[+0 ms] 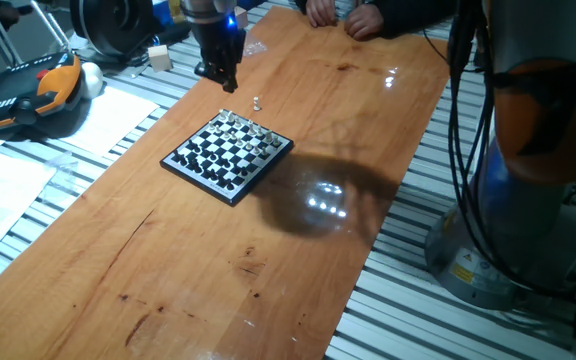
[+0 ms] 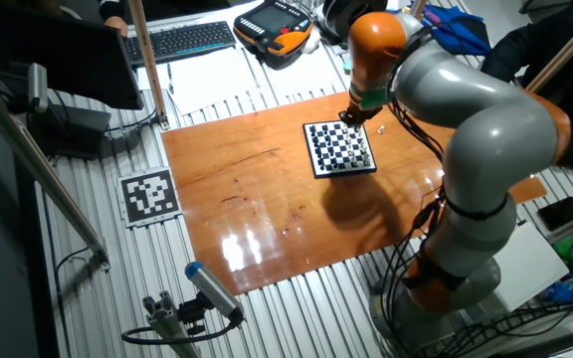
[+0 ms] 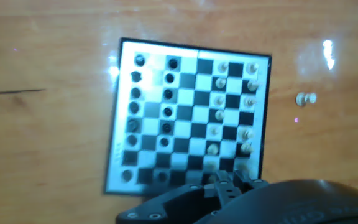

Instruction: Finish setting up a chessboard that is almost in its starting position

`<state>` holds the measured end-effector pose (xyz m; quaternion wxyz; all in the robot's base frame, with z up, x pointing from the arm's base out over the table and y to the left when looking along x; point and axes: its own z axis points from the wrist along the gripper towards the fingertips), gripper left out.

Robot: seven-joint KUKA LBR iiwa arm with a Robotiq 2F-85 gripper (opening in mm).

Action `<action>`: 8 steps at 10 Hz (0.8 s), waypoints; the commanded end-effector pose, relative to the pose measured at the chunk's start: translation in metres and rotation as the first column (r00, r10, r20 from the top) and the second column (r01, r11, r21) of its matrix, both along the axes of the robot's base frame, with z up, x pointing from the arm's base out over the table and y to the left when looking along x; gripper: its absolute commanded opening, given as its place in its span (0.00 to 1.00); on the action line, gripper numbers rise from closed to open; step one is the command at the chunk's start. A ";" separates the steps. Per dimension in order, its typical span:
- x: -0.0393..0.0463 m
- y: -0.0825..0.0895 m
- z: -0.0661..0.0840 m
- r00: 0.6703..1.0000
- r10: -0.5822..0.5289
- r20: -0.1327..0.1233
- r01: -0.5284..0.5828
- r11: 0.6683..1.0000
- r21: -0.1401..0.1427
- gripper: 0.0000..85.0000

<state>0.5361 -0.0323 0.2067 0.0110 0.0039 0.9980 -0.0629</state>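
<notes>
End effector (image 1: pixel 224 80) is held above the table (image 1: pixel 388 130) beyond the chessboard (image 1: pixel 228 155); whether its fingers are parted cannot be told, and nothing is seen held. A stray white piece (image 3: pixel 304 98) standing off-board should be approached vertically and gripped centrally.

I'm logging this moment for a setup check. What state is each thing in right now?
chessboard: flat on the wooden table, black and white pieces in rows on opposite sides.
stray white piece: off the board, standing on the table beside the white side.
pincer: hanging above the table beyond the board, holding nothing visible; open or shut unclear.
</notes>
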 end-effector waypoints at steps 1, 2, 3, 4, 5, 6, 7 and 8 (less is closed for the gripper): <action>0.0083 -0.055 -0.014 1.000 0.023 -0.005 -0.023 1.000 0.021 0.20; 0.0151 -0.078 -0.023 0.999 0.042 -0.012 -0.042 0.999 0.020 0.20; 0.0207 -0.100 -0.033 0.999 0.047 -0.024 -0.047 0.999 0.025 0.20; 0.0252 -0.119 -0.041 0.997 0.065 -0.031 -0.064 0.998 0.016 0.20; 0.0281 -0.136 -0.046 0.996 0.080 -0.032 -0.080 0.997 0.010 0.20; 0.0322 -0.155 -0.048 0.994 0.100 -0.041 -0.100 0.995 0.009 0.20; 0.0329 -0.166 -0.050 0.994 0.102 -0.035 -0.102 0.995 0.004 0.20; 0.0326 -0.176 -0.054 0.996 0.090 -0.024 -0.090 0.996 -0.009 0.20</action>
